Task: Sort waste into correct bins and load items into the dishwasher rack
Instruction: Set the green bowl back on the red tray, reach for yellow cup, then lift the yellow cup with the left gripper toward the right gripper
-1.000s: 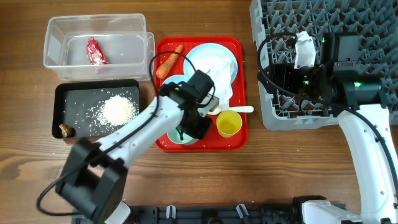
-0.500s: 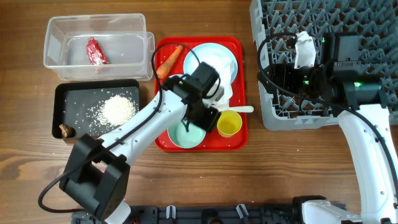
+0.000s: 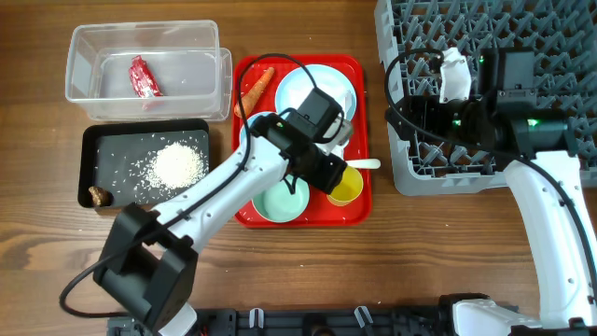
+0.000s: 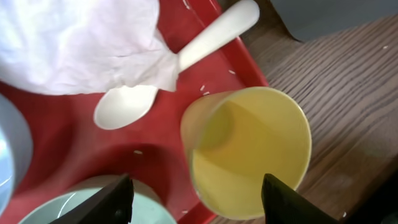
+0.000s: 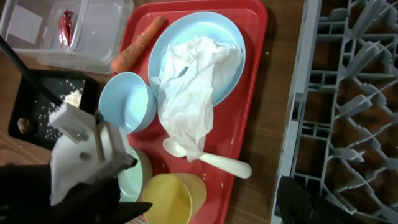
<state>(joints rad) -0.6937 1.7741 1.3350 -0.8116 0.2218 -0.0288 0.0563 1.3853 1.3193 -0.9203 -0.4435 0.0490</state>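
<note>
Hovering: left fingers [image 4: 115, 200] apart over smooth round yellow cup [image 4: 249, 152] | right fingers [image 5: 297, 200] apart near grey grid rack [image 5: 348, 93]

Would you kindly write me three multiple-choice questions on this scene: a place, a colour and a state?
1. Of the clear tub, the black tray and the red tray, which holds the red wrapper?
A the black tray; B the clear tub; C the red tray.
2. What colour is the small cup under the left gripper?
A red; B light blue; C yellow.
3. How does the left gripper stand?
A open, a finger on each side of the cup's rim; B shut on the cup; C shut on nothing.
Answers: 1 B, the overhead view shows the wrapper inside the tub; 2 C, the left wrist view shows it yellow; 3 A, the fingers stand apart there with the cup's rim between them.
</note>
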